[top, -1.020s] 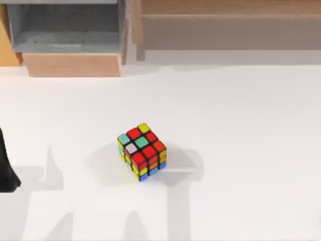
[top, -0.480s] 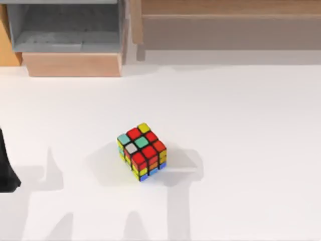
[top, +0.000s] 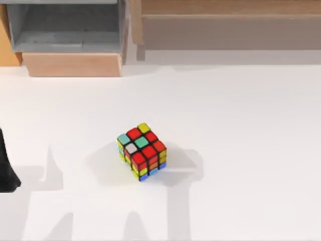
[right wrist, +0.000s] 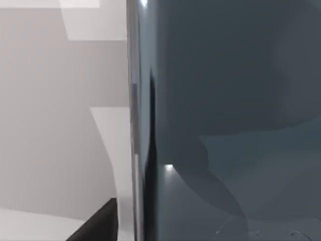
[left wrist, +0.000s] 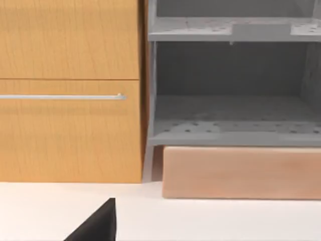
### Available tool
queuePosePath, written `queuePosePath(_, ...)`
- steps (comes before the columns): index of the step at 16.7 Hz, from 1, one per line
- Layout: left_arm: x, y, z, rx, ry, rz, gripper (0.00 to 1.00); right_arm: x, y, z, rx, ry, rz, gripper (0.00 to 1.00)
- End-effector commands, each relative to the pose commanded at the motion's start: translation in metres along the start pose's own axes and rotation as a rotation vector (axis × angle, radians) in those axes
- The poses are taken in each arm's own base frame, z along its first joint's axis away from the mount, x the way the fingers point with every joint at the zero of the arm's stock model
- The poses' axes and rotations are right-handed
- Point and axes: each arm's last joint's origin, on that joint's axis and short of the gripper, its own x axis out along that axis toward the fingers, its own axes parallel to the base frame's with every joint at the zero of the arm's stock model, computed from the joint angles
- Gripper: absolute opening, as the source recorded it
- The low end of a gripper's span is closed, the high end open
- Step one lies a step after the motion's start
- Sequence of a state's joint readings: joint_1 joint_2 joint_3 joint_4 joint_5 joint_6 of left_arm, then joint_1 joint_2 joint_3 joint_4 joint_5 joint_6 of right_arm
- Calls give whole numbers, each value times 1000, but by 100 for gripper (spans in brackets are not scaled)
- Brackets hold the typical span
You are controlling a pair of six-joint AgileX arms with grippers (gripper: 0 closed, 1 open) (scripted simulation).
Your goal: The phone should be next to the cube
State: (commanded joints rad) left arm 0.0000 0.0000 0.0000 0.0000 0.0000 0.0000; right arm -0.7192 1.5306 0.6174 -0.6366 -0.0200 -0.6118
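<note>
The cube (top: 142,151), with black edges and red, yellow, teal, white, orange and blue stickers, stands on the white table (top: 241,130) a little left of its middle. The phone (right wrist: 225,120) is very close in the right wrist view: a dark glossy face with a thin silvery edge, over the white table. A black part of my right gripper (right wrist: 100,226) lies beside that edge. My left arm (top: 6,168) is parked at the table's left edge, well left of the cube. A black part of my left gripper (left wrist: 98,226) hovers over the table.
At the back left stands an open grey shelf (top: 65,25) on a wooden base (top: 72,64). A long wooden unit (top: 225,25) runs along the back right. The left wrist view faces a wooden drawer front (left wrist: 67,125) with a metal handle (left wrist: 60,97).
</note>
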Motion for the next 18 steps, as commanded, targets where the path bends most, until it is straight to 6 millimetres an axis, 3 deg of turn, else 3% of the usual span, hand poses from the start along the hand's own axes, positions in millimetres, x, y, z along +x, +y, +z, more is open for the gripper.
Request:
queuePosePath(11,0,0,0,0,0,0,100,0,0,0,0,0,0,2)
queuePosePath(18,0,0,0,0,0,0,100,0,0,0,0,0,0,0)
